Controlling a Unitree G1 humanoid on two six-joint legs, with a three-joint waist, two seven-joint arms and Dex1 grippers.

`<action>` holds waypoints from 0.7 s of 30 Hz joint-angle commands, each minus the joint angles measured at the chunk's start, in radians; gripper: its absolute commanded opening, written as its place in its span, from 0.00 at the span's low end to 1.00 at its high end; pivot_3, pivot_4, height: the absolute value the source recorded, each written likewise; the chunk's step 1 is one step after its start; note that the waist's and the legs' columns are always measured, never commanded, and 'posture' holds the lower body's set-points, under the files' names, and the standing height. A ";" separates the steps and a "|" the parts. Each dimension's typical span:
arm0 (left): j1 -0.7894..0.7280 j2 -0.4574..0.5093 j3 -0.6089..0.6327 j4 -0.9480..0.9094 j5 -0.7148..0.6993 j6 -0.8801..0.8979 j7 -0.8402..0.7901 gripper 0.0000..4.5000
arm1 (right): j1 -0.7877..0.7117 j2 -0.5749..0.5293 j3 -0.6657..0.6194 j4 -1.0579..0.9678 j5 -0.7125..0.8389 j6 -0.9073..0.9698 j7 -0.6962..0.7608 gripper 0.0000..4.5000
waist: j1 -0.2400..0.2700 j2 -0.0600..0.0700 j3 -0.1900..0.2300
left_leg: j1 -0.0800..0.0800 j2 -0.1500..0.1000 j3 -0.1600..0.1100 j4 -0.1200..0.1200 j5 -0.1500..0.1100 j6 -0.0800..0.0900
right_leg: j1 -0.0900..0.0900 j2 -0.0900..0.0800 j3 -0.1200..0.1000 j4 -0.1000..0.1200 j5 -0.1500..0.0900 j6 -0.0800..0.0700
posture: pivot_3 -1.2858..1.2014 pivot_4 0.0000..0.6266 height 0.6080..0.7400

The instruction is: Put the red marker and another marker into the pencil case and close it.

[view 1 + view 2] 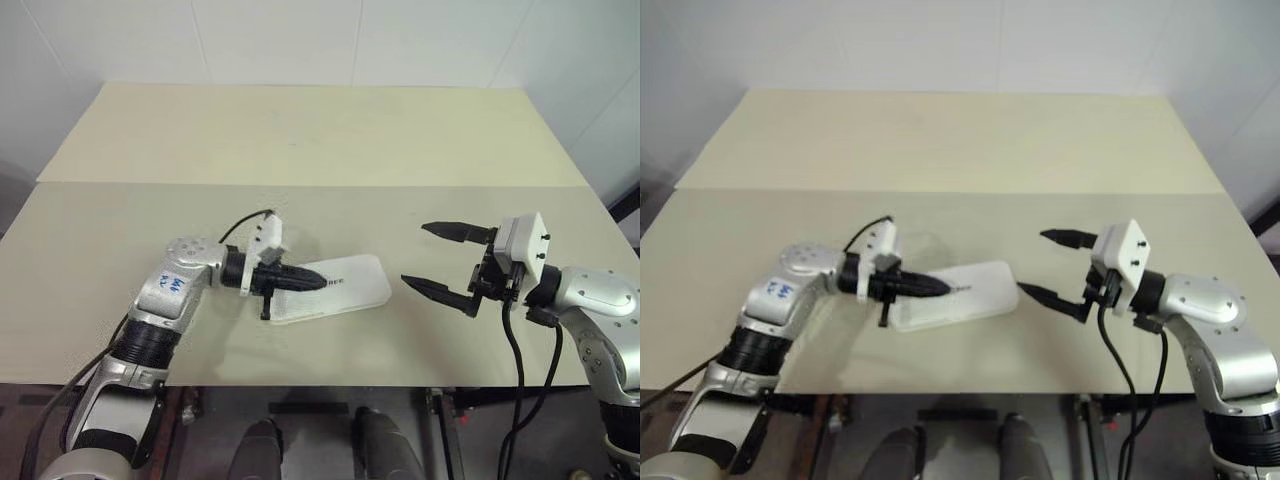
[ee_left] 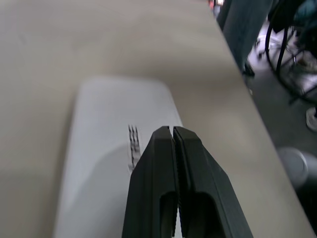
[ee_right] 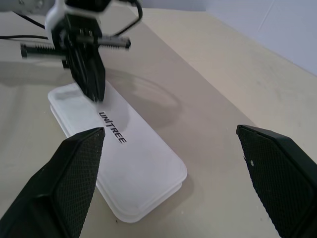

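- Plainly, the left gripper (image 1: pixel 318 281) has its two black fingers (image 2: pixel 171 163) pressed together with nothing between them; it hangs just over the lid of the pencil case (image 1: pixel 350 289), tips by the black lettering. Whether the tips touch the lid cannot be told.
- The pencil case lies shut and flat on the table (image 1: pixel 300 140), near the front edge, its long side running left to right at a slight tilt.
- The right gripper (image 1: pixel 432 259) stands with its fingers wide apart and empty, pointing toward the case's right end, close beside it but not touching.
- Bare tabletop lies between the case and the right gripper, and much more of it stretches behind both arms to the far edge.
- A seam crosses the table behind the case.
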 commanded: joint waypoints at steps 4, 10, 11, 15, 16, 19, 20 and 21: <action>0.092 0.042 0.224 0.010 -0.092 -0.117 0.027 0.01 | -0.065 -0.008 0.000 0.048 0.007 -0.028 0.040 1.00 | -0.007 0.000 0.000 | 0.000 0.000 0.000 -0.001 0.000 0.000 | 0.000 0.000 0.000 0.000 0.001 0.002 | 0.52 0.24 1.00; 0.199 0.105 0.305 0.006 -0.092 -0.169 0.036 0.09 | -0.095 -0.006 0.000 0.092 -0.004 -0.043 0.054 1.00 | 0.000 0.000 0.000 | 0.000 0.000 0.000 -0.001 -0.001 -0.001 | -0.001 0.000 0.000 -0.001 0.001 0.002 | 0.52 0.24 1.00; 0.216 0.111 0.319 -0.005 -0.109 -0.154 0.039 0.14 | -0.096 -0.006 -0.003 0.097 -0.004 -0.044 0.053 1.00 | 0.002 0.000 0.000 | 0.000 0.000 0.000 -0.001 -0.001 -0.001 | -0.001 0.000 0.000 -0.001 0.001 0.002 | 0.52 0.24 1.00; 0.257 0.117 0.341 -0.053 -0.122 -0.158 0.069 0.44 | -0.096 -0.008 -0.021 0.120 -0.005 -0.054 0.051 1.00 | 0.003 0.000 0.000 | -0.001 0.000 0.000 -0.001 -0.001 -0.001 | 0.000 -0.001 0.000 -0.001 0.001 0.001 | 0.52 0.24 1.00; 0.264 0.117 0.351 -0.063 -0.129 -0.158 0.079 0.51 | -0.094 -0.007 -0.025 0.123 -0.006 -0.056 0.046 1.00 | 0.003 0.000 0.000 | -0.001 0.000 0.000 0.000 -0.001 -0.001 | 0.000 -0.001 0.000 -0.002 0.001 0.001 | 0.52 0.24 1.00; 0.275 0.118 0.373 -0.079 -0.138 -0.164 0.106 0.74 | -0.086 -0.006 -0.046 0.135 -0.007 -0.062 0.025 1.00 | 0.002 0.000 0.000 | -0.001 0.000 0.000 -0.001 -0.001 -0.001 | 0.000 -0.001 0.000 -0.001 0.001 0.001 | 0.52 0.24 1.00; 0.277 0.116 0.379 -0.082 -0.138 -0.174 0.118 0.81 | -0.082 -0.005 -0.056 0.139 -0.009 -0.065 0.015 1.00 | 0.002 0.000 0.000 | 0.000 0.000 0.000 -0.001 -0.001 -0.001 | 0.000 0.000 0.000 -0.001 0.001 0.001 | 0.52 0.24 1.00; 0.277 0.113 0.382 -0.086 -0.137 -0.179 0.129 0.88 | -0.080 -0.007 -0.064 0.144 -0.009 -0.069 0.011 1.00 | 0.002 0.000 0.000 | 0.000 0.000 0.000 -0.001 -0.001 -0.001 | 0.000 0.000 0.000 -0.001 0.001 0.001 | 0.52 0.24 1.00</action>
